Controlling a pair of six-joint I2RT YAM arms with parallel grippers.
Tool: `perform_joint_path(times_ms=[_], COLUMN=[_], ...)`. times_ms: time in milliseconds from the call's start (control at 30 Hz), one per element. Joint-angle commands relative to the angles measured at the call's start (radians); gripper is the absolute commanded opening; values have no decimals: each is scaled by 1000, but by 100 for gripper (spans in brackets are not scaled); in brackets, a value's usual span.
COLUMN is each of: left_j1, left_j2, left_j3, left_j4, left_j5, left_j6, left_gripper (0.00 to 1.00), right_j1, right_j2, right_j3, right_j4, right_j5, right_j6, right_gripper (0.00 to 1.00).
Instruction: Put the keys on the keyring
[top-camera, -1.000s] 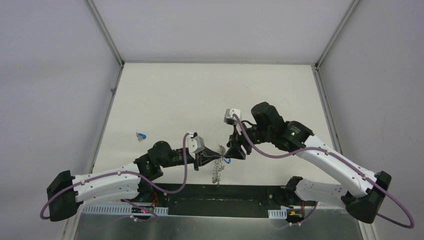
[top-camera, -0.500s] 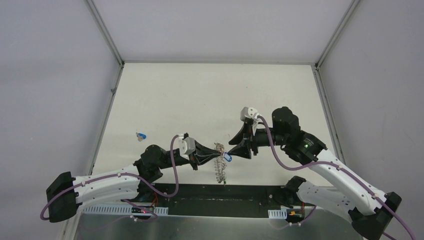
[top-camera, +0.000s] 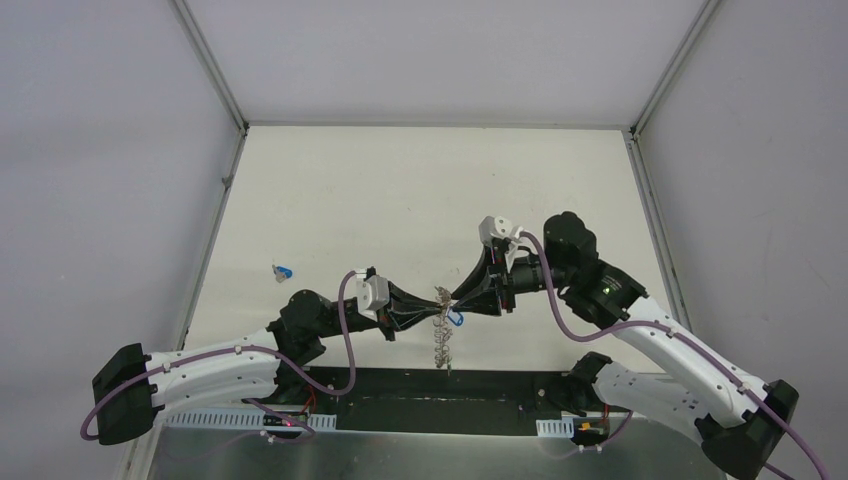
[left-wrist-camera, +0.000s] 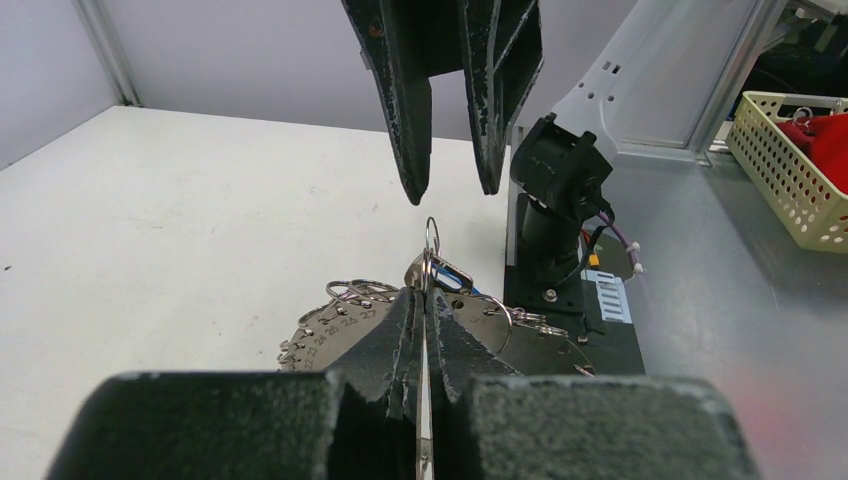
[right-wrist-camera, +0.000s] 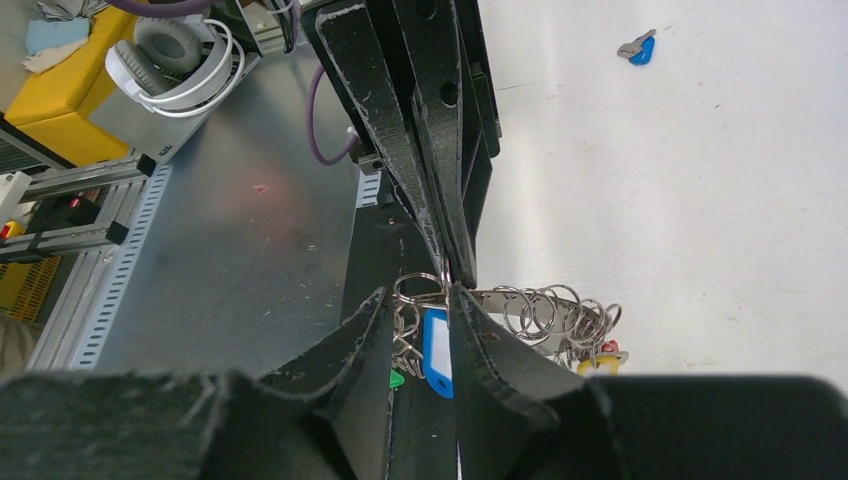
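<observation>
Your left end effector (left-wrist-camera: 425, 300) is pressed shut on the rim of the keyring (right-wrist-camera: 545, 310), pinching the thin metal edge-on between its fingertips. The ring hangs down from that grip, low in the middle of the overhead view, its edge crowded with small wire rings.

Your right end effector (right-wrist-camera: 420, 292) comes in from the right of that view and meets the left one almost tip to tip. Its jaws stand apart and are clamped on nothing. In the left wrist view they hover just above one upright wire loop (left-wrist-camera: 430, 232) at the rim, not touching it. In the right wrist view a blue tag (right-wrist-camera: 437, 350) shows through the gap between the fingers.

Further along the ring a yellow tag (right-wrist-camera: 590, 366) hangs among the loops, toward the lower right of the right wrist view. One blue-headed key (top-camera: 284, 271) lies loose on the tabletop (top-camera: 400, 190), well apart from the ring at the left of the overhead view.
</observation>
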Motion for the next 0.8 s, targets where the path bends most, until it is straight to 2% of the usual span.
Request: perform_joint_path(times_ms=[0,367,700,767], left_j1=[-8,-8,-8,-9], left_j2=[-9,-2,-3,-3], left_j3=[20,27,27,27], left_j4=[115,115,113,114], left_j5=[23,30,27,27], left_j6=[-8,-8,-8,-6], left_gripper=[0,0,0,0], right_j1=[-5,-4,-5,-5], right_j2=[22,50,39,34], right_j3=[-9,-20,-42,-48], right_j4=[55,58,57,56], right_j5=[-41,-21,5,11], right_j6=[7,32,30,27], right_gripper=[29,19,1,0])
